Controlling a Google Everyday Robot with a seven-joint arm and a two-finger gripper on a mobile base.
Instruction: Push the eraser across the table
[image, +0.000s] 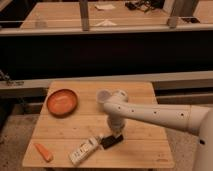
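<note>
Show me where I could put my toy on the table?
The table has bare wood along its right side and back edge, and between the orange bowl and the carrot piece. It's crowded front-middle: the end effector is down at the eraser, right beside the white bottle.
</note>
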